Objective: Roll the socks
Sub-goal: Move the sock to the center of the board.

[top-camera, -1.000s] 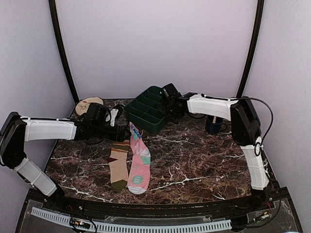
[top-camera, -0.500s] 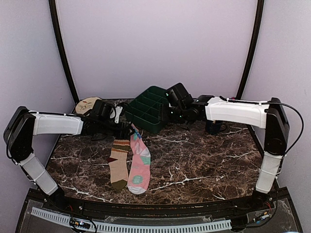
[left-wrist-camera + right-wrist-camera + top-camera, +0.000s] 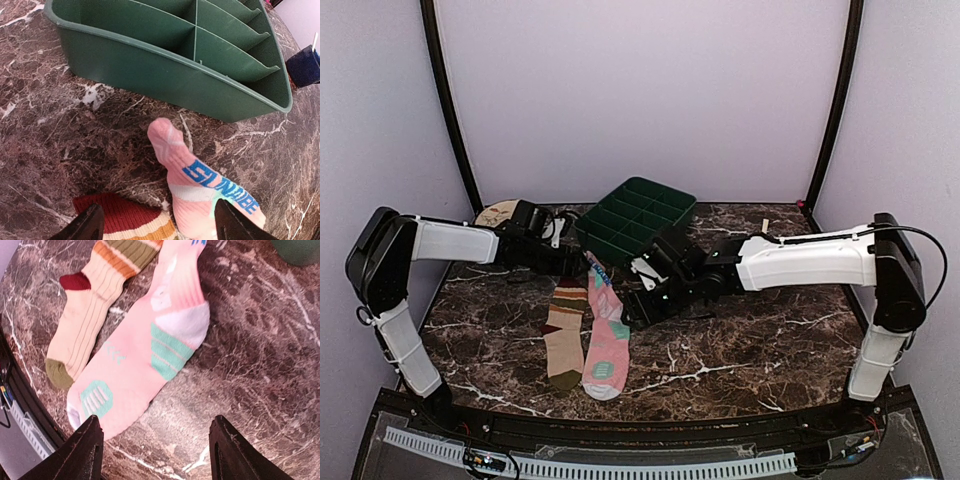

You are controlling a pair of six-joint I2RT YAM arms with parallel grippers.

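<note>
The 2 socks lie flat and side by side in the lower middle of the top view, on the dark marble table point(image 3: 760, 340). The pink sock point(image 3: 608, 340) is on the right and the beige sock point(image 3: 563, 340) is on the left; their long edges are touching or almost touching. Both toes point to the bottom edge of the frame and both cuffs point up.

The pink sock has teal and white patches and blue letters near its cuff. The beige sock has maroon, olive and orange stripes at the cuff, a maroon heel and an olive toe. No part of either sock is rolled.

The left gripper point(image 3: 160, 226) hangs over the 2 cuffs. Its fingers stand wide apart at the bottom of the left wrist view and hold nothing. The right gripper point(image 3: 152, 450) is low over the table, just right of the pink sock. Its fingers are also spread wide, with nothing between them.

Just above the cuffs stands a green tray point(image 3: 635, 215) with several compartments. A dark blue cup point(image 3: 303, 65) is at the right edge of the left wrist view, beside the tray. A round beige disc point(image 3: 498, 212) lies at the far left of the table.
</note>
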